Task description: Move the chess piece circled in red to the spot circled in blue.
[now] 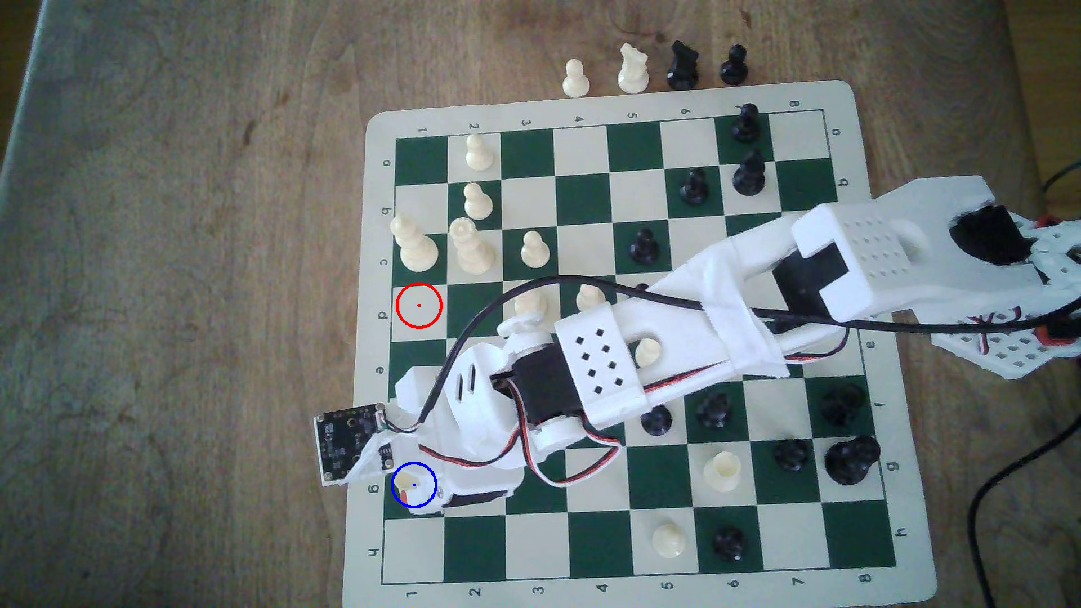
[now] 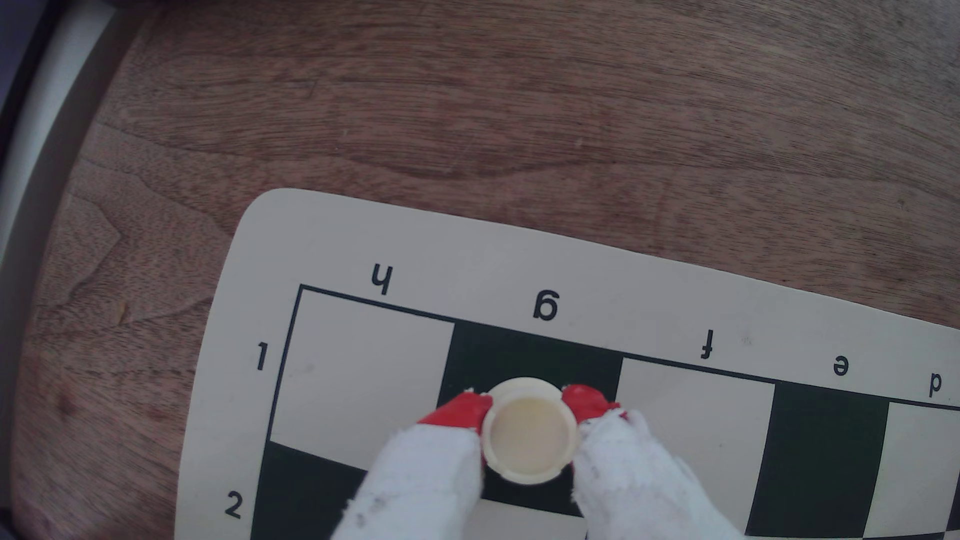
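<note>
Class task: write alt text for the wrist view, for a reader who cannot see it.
Seen from above, the end effector holds a cream rook between two red-tipped white fingers over the dark green square g1. The chessboard's corner lies on a wooden table.

The exterior view looks straight down from well above, taking in the whole board point(image 1: 637, 339) and the desk point(image 1: 175, 234) around it. The wrist view looks steeply down from close over the jaws. Both share the board's corner at files g–h, at the exterior frame's lower left.
</note>
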`<act>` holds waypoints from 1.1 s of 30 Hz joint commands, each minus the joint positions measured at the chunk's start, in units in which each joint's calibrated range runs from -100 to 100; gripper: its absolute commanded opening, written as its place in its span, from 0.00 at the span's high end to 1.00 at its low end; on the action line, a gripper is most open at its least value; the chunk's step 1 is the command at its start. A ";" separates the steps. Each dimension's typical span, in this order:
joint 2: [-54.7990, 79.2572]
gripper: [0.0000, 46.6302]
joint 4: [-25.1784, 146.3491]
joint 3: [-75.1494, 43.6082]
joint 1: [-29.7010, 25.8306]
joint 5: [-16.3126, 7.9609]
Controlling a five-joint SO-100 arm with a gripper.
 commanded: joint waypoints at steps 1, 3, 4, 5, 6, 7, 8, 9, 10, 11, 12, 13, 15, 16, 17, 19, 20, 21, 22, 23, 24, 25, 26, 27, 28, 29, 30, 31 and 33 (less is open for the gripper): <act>-1.36 0.82 0.30 -7.35 0.73 0.15; -1.36 0.73 0.22 -7.35 0.81 0.15; -1.70 0.69 0.05 -7.26 0.81 0.15; -2.04 0.68 -0.11 -6.99 0.81 0.15; -2.46 0.68 -0.11 -6.71 0.81 0.15; -2.80 0.67 -0.11 -6.44 0.81 0.15; -3.99 0.66 -0.11 -5.26 0.73 0.20; -4.67 0.64 -0.11 -4.54 0.73 0.20; -5.60 0.64 -0.11 -3.63 0.73 0.20; -6.88 0.64 -0.11 -2.36 0.73 0.20; -9.93 0.63 -0.85 0.90 0.97 0.20; -12.40 0.62 -1.75 3.80 1.04 0.15; -17.23 0.59 -2.49 8.61 1.28 0.15; -19.95 0.58 -3.06 11.69 1.28 0.15; -25.30 0.57 -3.31 17.49 1.20 0.15; -32.51 0.57 -4.37 26.20 1.28 0.20; -35.40 0.57 -5.44 30.19 1.36 0.20; -39.22 0.58 -6.01 35.54 1.83 0.34; -41.60 0.58 -6.50 38.89 2.06 0.39; -43.98 0.58 -7.48 42.43 2.45 0.39; -46.10 0.58 -8.38 45.69 2.92 0.20; -50.09 0.57 -11.25 52.31 3.94 0.05; -52.29 0.57 -12.07 55.39 4.41 -0.05; -54.50 0.57 -12.23 58.02 4.72 -0.10; -57.13 0.58 -12.48 61.01 4.88 -0.15; -59.93 0.58 -12.81 64.00 4.88 -0.15; -66.22 0.59 -13.79 70.26 5.03 -0.10; -69.53 0.62 -13.87 73.34 5.19 0.00; -76.91 0.65 -14.44 79.69 5.89 0.10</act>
